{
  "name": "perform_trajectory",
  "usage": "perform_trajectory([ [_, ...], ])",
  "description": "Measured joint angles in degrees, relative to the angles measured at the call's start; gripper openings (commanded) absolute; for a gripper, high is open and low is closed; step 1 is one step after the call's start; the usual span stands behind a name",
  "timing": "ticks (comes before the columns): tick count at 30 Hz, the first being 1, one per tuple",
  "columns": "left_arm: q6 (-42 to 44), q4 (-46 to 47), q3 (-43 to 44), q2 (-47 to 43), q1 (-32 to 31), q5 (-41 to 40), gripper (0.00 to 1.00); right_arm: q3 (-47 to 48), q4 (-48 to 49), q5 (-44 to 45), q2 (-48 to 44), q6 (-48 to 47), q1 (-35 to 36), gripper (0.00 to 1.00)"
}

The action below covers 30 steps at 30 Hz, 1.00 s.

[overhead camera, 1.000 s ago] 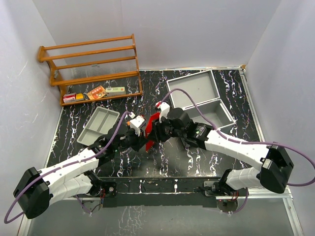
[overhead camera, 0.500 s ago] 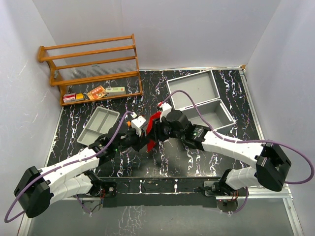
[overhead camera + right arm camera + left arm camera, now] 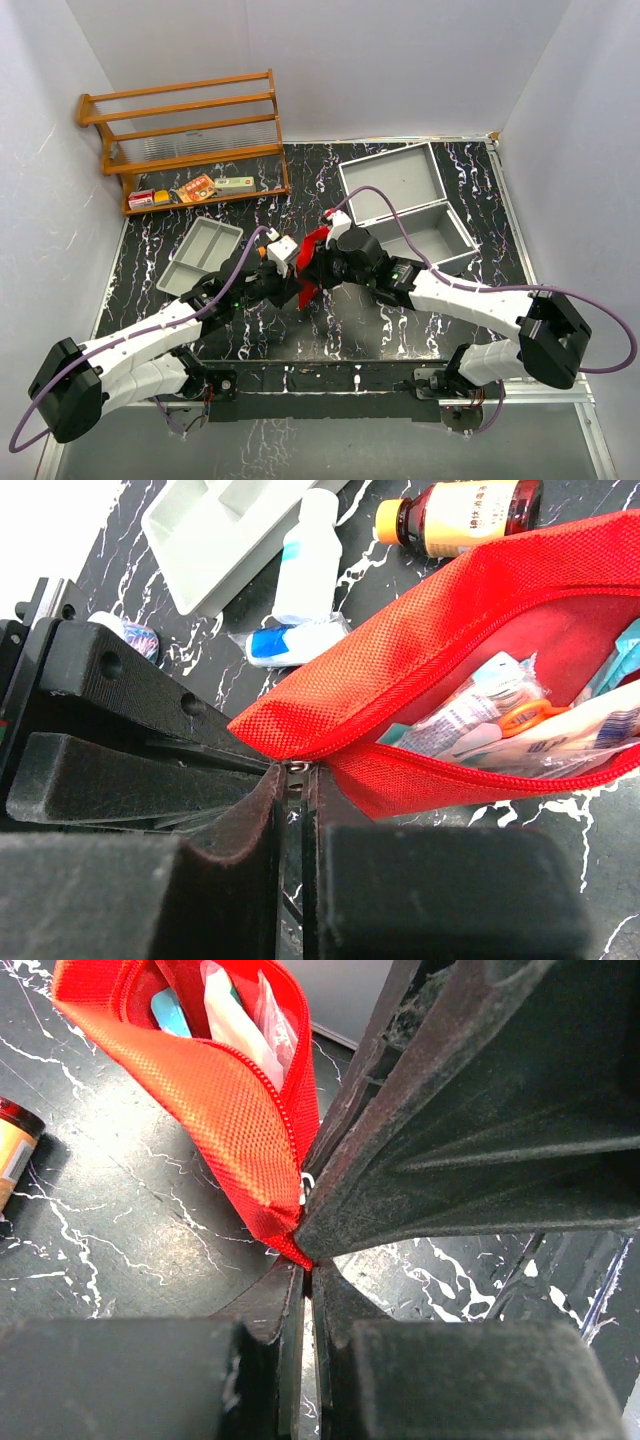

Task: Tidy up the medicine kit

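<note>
A red zip pouch (image 3: 313, 250) hangs open between both grippers at the table's middle, with packets and tubes showing inside (image 3: 520, 720). My left gripper (image 3: 308, 1265) is shut on the pouch's lower corner (image 3: 285, 1245). My right gripper (image 3: 297, 776) is shut on the metal zipper pull (image 3: 298, 766) at the end of the zip. The two grippers meet tip to tip (image 3: 305, 275). The medicine kit (image 3: 392, 180), a grey metal case, lies open at the back right with its lid flat. Its box (image 3: 455, 243) looks bare inside.
A shallow grey divided tray (image 3: 200, 255) lies left of the arms. A brown bottle (image 3: 460, 508), a white bottle (image 3: 305, 565) and a blue-white roll (image 3: 290, 642) lie on the table by the pouch. A wooden shelf (image 3: 185, 130) holds small boxes at the back left.
My right gripper has dipped and turned slightly and closed on the zipper pull. The left gripper kept its hold and place.
</note>
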Motion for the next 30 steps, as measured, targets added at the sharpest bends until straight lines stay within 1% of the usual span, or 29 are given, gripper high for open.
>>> perform_trajectory([
  [14,-0.1,0.2,0.2,0.0,0.0,-2.9,0.00,-0.7,-1.1,5.5,-0.9,1.5,0.6,0.01],
  [16,-0.1,0.0,0.3,0.0,0.0,-3.6,0.00,-0.7,-2.0,6.5,-0.9,1.6,0.8,0.06],
  [18,-0.1,0.0,0.3,0.0,0.0,-4.0,0.00,-0.7,-2.8,7.5,-0.9,1.5,0.8,0.11],
  [19,-0.2,0.0,0.3,0.0,0.0,-4.0,0.00,-0.7,-3.2,7.9,-1.0,1.5,0.8,0.11],
  [22,-0.2,-0.5,0.3,0.0,0.0,-4.1,0.00,-0.7,-4.6,11.0,-1.0,0.4,0.5,0.11],
  [25,-0.1,-0.9,0.3,0.0,0.0,-3.9,0.00,-0.7,-5.3,12.1,-1.0,-1.3,-0.2,0.06],
  [26,-0.1,-0.9,0.3,0.0,0.0,-3.8,0.00,-0.7,-5.2,12.1,-1.0,-1.7,-0.3,0.05],
  [27,-0.1,-0.9,0.3,0.0,0.0,-3.7,0.00,-0.7,-5.2,11.9,-1.0,-2.3,-0.3,0.06],
  [30,0.0,-0.9,0.3,0.0,0.0,-3.5,0.00,-0.7,-5.0,10.4,-1.0,-3.6,-0.3,0.15],
])
